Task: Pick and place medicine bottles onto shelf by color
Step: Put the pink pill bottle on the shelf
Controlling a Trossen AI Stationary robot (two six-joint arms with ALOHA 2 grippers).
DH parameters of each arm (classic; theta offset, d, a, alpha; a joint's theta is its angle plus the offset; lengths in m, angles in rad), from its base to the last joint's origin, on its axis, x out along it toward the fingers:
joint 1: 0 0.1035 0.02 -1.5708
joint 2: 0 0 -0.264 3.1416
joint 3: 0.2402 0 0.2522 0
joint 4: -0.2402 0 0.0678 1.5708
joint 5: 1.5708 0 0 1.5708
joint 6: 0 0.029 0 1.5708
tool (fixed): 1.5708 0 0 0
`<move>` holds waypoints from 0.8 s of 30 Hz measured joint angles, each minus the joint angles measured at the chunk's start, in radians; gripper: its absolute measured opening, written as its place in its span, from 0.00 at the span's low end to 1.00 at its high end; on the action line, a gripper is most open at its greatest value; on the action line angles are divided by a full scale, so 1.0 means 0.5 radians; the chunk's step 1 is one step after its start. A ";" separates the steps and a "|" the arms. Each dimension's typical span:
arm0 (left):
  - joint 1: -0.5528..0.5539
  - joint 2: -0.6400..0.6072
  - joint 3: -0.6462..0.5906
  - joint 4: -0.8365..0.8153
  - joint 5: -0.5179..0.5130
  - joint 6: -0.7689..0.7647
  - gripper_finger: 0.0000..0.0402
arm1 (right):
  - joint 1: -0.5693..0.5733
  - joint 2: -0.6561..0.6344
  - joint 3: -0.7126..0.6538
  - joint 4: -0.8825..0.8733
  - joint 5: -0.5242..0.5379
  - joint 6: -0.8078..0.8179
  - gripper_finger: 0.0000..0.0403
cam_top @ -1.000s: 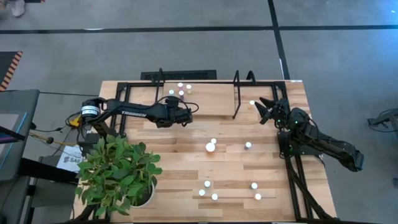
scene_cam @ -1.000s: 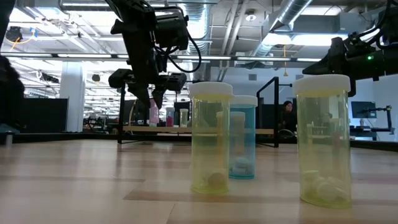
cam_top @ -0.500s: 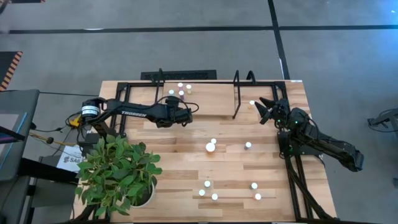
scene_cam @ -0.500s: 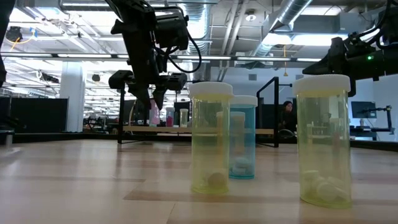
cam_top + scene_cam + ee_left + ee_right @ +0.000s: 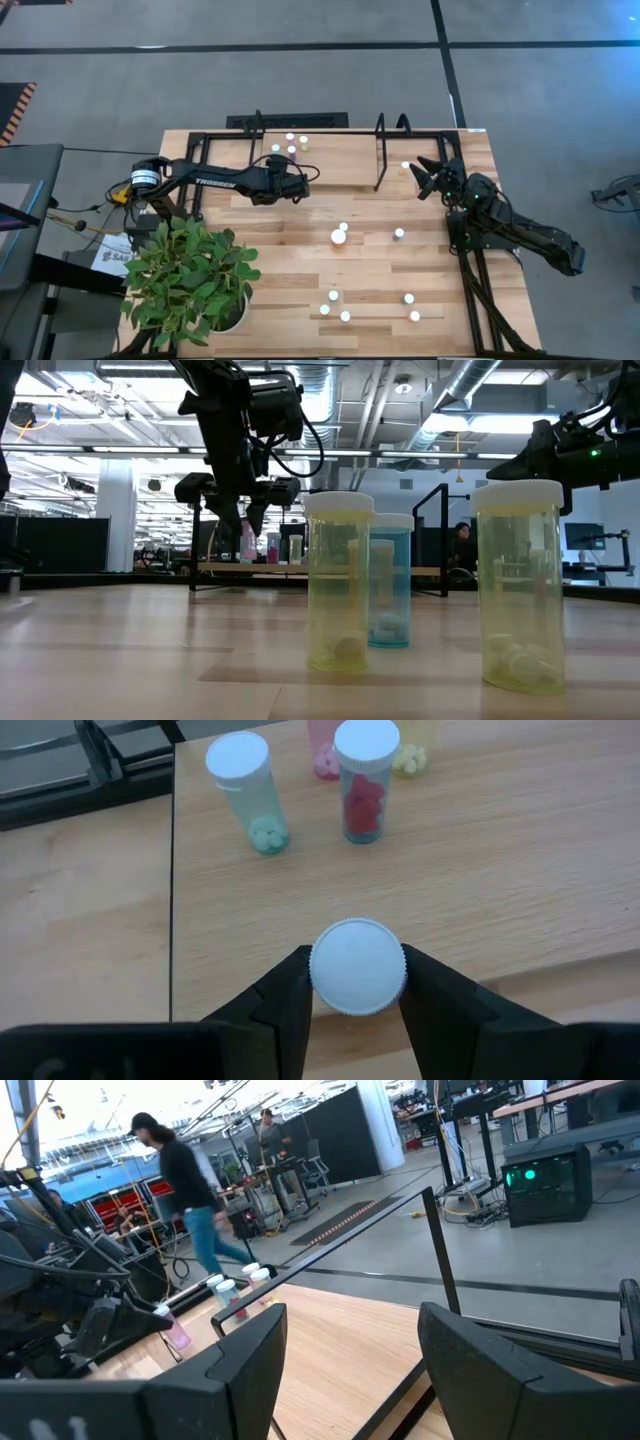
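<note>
Overhead, eight loose bottles [image 5: 338,237], four on shelf [image 5: 330,160].

We see even, bright overhead light on the surface [image 5: 300,250], with only soft shadows. In the low view, ceiling lamps [image 5: 130,422] glare and the near bottles [image 5: 518,585] look sharp while the room behind blurs. A person [image 5: 190,1190] is motion-smeared in the right wrist view.

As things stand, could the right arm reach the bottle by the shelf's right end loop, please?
Probably yes. The right end effector is open and hovers right beside that bottle, nothing between them; the end loop stands on its far side.
</note>
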 joint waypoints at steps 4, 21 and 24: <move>0.000 0.000 0.000 -0.001 -0.002 0.000 0.38 | 0.000 -0.001 0.000 0.000 0.000 0.000 0.62; -0.001 0.000 0.000 0.000 0.040 -0.034 0.55 | 0.000 -0.001 0.000 0.000 0.000 0.000 0.62; -0.001 0.000 0.000 0.000 0.056 -0.050 0.57 | 0.000 0.000 0.000 0.000 0.000 0.000 0.62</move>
